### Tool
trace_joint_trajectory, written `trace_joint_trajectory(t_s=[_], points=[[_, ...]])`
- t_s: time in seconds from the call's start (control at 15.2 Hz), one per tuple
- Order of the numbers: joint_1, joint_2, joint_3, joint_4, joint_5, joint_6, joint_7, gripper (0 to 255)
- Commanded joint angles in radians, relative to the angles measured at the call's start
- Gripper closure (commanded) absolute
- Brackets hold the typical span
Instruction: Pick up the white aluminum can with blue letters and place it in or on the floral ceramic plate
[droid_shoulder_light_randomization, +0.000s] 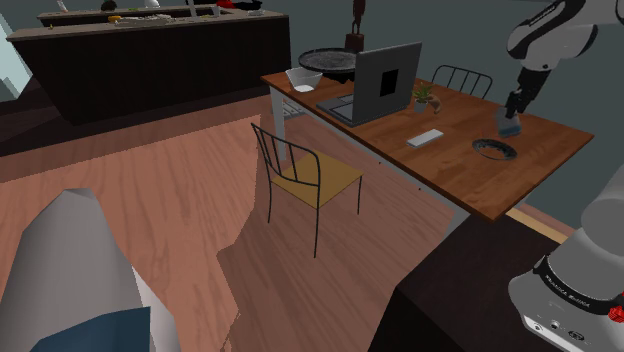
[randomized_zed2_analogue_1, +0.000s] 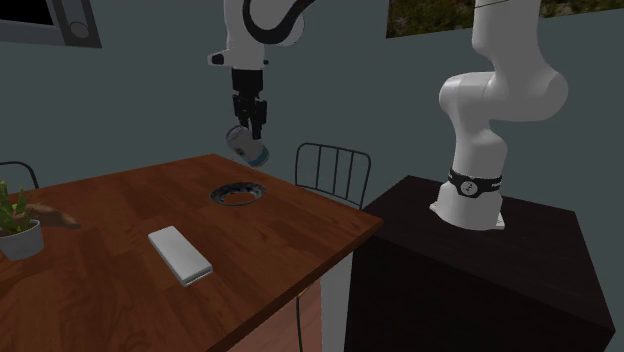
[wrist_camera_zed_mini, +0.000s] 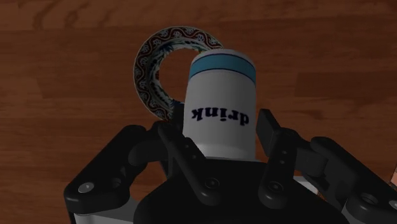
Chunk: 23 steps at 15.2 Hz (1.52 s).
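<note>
A white can with a blue band and dark blue letters reading "drink" is clasped between my black fingers. My gripper is shut on the can and holds it tilted in the air above the wooden table. In the shoulder view the can hangs just above and beyond the plate. The floral plate, with a patterned rim, lies flat on the table below and partly behind the can. In the second exterior view the plate sits below the gripper.
A flat white remote lies on the table near the plate. A potted plant, an open laptop and a white bowl stand farther along. Wire chairs flank the table. My dark stand is close by.
</note>
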Motion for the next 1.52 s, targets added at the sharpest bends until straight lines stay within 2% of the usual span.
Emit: trace_joint_trajectory(t_s=[0.0, 0.2, 1.45], points=[[-0.05, 0.065, -0.001, 0.085, 0.049, -0.032, -0.067, 255], [-0.12, 0.152, 0.009, 0.207, 0.105, -0.08, -0.132, 255], [-0.16, 0.278, 0.068, 0.116, 0.197, 0.121, -0.181, 255]])
